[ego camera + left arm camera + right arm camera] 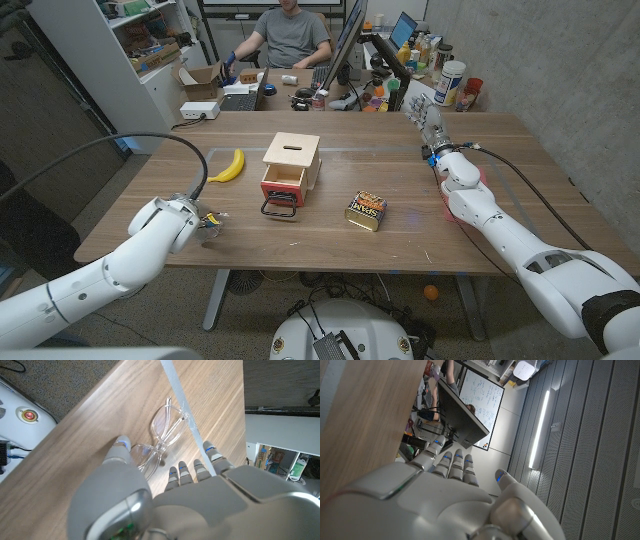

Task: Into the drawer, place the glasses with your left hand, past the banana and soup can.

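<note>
The clear glasses [159,440] lie on the table [90,435] right under the left hand [165,495]; its fingers [181,471] are spread over them, not holding.

head view looks down over the table [330,250]; both wrist views sit close, sharing its wood.

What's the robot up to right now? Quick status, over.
Left hand over glasses, not gripping yet. Right hand idle, empty. Drawer open. Banana and can flank it.
</note>
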You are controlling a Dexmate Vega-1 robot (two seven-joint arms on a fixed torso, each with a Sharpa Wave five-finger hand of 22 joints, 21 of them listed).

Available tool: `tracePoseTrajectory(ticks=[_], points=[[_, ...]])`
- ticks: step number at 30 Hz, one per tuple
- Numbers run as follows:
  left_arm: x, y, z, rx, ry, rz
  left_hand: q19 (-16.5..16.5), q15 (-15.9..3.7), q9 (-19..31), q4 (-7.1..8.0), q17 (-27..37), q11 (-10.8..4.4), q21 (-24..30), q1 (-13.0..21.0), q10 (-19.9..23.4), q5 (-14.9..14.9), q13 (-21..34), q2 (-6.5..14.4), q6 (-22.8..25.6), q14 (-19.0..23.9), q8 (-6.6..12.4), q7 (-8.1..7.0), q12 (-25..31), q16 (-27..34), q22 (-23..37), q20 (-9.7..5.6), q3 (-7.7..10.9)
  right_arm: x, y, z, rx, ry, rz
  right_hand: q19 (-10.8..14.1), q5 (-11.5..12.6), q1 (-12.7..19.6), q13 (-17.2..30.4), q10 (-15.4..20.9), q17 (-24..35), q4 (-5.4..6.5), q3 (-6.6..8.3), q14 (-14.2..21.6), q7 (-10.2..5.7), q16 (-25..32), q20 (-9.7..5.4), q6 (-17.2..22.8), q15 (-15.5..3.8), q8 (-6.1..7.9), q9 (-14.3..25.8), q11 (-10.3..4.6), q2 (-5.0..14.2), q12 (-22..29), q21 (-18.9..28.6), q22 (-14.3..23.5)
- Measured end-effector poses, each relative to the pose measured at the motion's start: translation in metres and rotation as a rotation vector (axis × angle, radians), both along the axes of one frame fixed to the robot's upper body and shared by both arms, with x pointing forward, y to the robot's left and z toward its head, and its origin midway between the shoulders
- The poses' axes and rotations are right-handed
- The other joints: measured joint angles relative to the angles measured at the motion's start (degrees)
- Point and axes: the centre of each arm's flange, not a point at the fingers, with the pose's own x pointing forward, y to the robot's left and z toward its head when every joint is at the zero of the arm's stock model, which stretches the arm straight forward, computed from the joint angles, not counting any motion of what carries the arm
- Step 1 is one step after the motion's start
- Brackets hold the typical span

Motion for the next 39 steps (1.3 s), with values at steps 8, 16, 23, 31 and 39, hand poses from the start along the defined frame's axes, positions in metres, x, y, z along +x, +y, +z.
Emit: tracePoseTrajectory(ticks=[8,16,23,31,39], points=[[0.003,-0.001,-0.002,0.006,-0.003,-0.007,5.5,-0.57,0.0,-0.97,0.0,-0.28,1.3,3.2,2.4,-1.0,0.0,2.2,0.0,3.3,0.0,0.0,1.2,0.7,0.0,-1.62,0.09,0.0,-0.002,0.0,0.004,0.002,-0.003,0.0,0.0,0.0,0.0,0.2,0.0,0.0,0.0,0.0,0.0,0.0,0.0,0.0,0.0,0.0,0.0,-0.21,0.0,0.0,0.0,0.0],[0.004,-0.002,-0.003,0.009,-0.008,-0.017,10.6,-0.92,0.0,-2.14,-0.3,-0.19,2.6,8.3,2.9,-2.6,0.3,4.3,-0.4,5.7,-0.17,0.43,1.4,0.8,0.0,-2.51,1.22,0.001,-0.004,-0.001,0.007,0.003,-0.007,0.0,0.0,0.0,0.0,0.2,0.0,0.0,0.0,0.0,0.0,0.0,0.0,0.0,0.0,0.0,0.0,-0.21,0.0,0.0,0.0,0.0],[0.007,-0.003,-0.007,0.003,-0.004,-0.027,17.9,-2.0,0.3,-2.51,-0.3,0.42,4.6,11.8,3.5,-4.5,0.3,4.1,-1.4,11.0,-0.19,0.11,1.9,1.2,-0.1,-3.08,0.75,0.001,-0.005,-0.001,0.011,0.001,-0.008,0.0,0.0,0.0,0.0,0.2,0.0,0.0,0.0,0.0,0.0,0.0,0.0,0.0,0.0,0.0,0.0,-0.21,0.0,0.0,0.0,0.0],[0.009,-0.004,-0.01,-0.011,0.001,-0.033,30.7,-3.46,0.4,-1.98,-0.3,-1.02,8.2,15.8,10.7,-5.8,0.3,3.0,-1.2,25.4,0.06,0.29,4.7,2.4,-0.1,-5.78,-2.32,0.001,-0.007,-0.001,0.015,-0.001,-0.013,0.0,0.0,0.0,0.0,0.2,0.0,0.0,0.0,0.3,0.0,0.0,0.0,0.0,-0.31,0.0,0.0,-0.21,0.0,0.0,0.0,-0.1],[0.01,-0.003,-0.014,-0.032,-0.012,-0.058,39.7,-4.36,0.3,-1.66,-0.2,0.62,11.7,19.2,16.6,-5.8,-0.9,3.7,3.4,41.7,1.77,1.88,6.8,3.9,0.0,-9.13,-3.24,-0.002,-0.009,-0.001,0.016,-0.007,-0.018,0.0,0.0,0.0,0.0,0.2,0.0,0.0,0.0,0.6,0.0,0.0,0.0,0.0,0.0,0.0,0.0,-0.21,0.0,0.0,0.0,-0.1]])
